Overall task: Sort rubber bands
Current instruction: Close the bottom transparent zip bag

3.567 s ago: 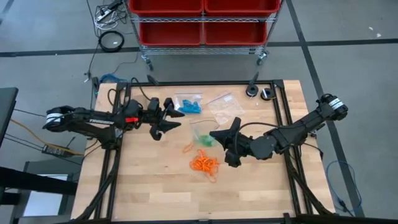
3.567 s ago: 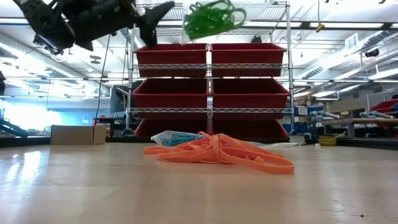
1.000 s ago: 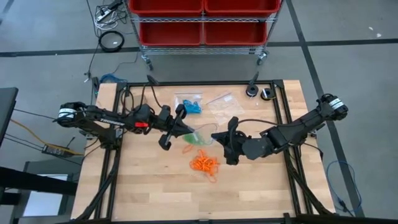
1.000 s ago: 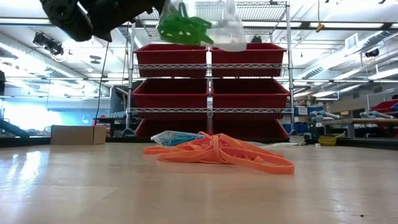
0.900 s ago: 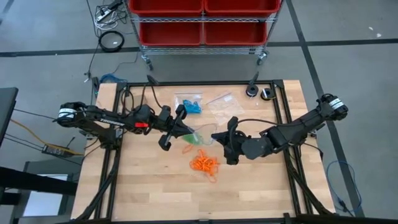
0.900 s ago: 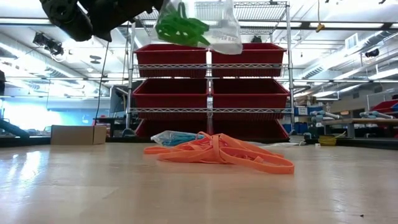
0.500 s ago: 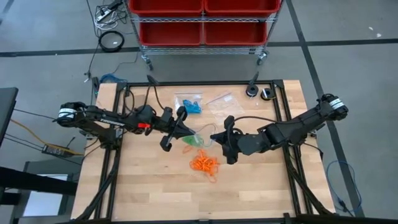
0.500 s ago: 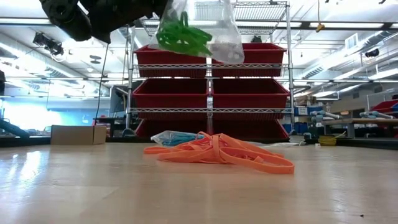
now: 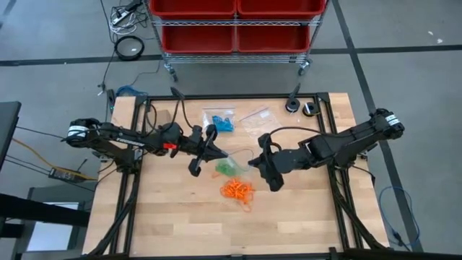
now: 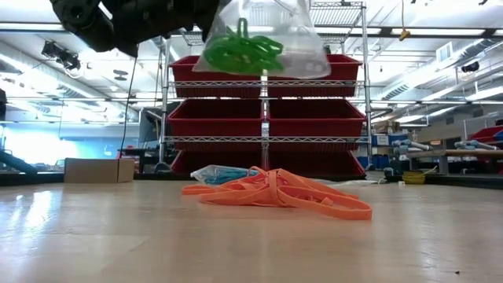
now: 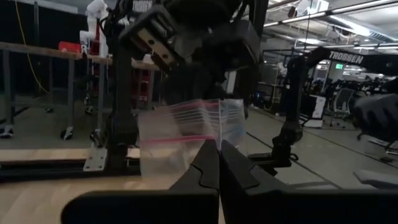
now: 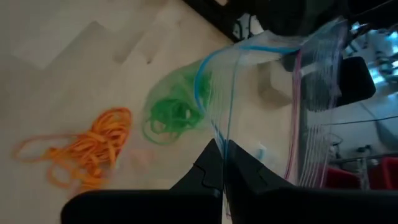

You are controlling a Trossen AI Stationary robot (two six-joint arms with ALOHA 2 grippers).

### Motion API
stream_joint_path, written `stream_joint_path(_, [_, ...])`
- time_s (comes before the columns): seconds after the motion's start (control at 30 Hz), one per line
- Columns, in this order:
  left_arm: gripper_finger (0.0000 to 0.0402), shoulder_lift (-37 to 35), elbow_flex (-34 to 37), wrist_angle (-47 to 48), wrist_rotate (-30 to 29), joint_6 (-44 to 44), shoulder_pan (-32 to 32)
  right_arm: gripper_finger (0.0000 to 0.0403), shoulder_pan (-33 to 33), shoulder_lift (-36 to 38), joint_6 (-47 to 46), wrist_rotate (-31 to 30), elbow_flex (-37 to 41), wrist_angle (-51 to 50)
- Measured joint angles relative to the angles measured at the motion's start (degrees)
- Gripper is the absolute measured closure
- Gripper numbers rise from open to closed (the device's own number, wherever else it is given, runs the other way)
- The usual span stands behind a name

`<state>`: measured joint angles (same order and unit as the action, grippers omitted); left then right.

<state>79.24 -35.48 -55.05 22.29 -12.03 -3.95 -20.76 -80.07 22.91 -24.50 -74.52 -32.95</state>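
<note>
Bands are light, limp and springy, so a pinch low into the tangle should serve best. Orange bands (image 9: 237, 191) lie loose on the tabletop (image 9: 166, 224); green bands (image 10: 240, 49) hang inside a clear bag (image 10: 295, 43). Left end effector (image 9: 209, 150) and right end effector (image 9: 254, 162) are each clamped, apparently on opposite edges of the bag's mouth.
</note>
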Motion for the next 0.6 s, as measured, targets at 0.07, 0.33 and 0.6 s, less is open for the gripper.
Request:
stream_joint_path(0.07, [0.0401, 0.00, 0.00, 0.58, -0.01, 0.00, 0.00, 0.0403, 0.01, 0.00, -0.70, 0.88, -0.62, -1.70])
stream_joint_path(0.33, [0.0401, 0.00, 0.00, 4.73, 0.06, -0.47, 0.00, 0.0403, 1.06, -0.20, -2.42, 7.30, -0.77, -1.98])
stream_joint_path(0.6, [0.0401, 0.00, 0.00, 9.18, 0.46, -0.61, 0.74, 0.0403, 3.40, -0.30, -4.40, 15.57, -0.77, -4.73])
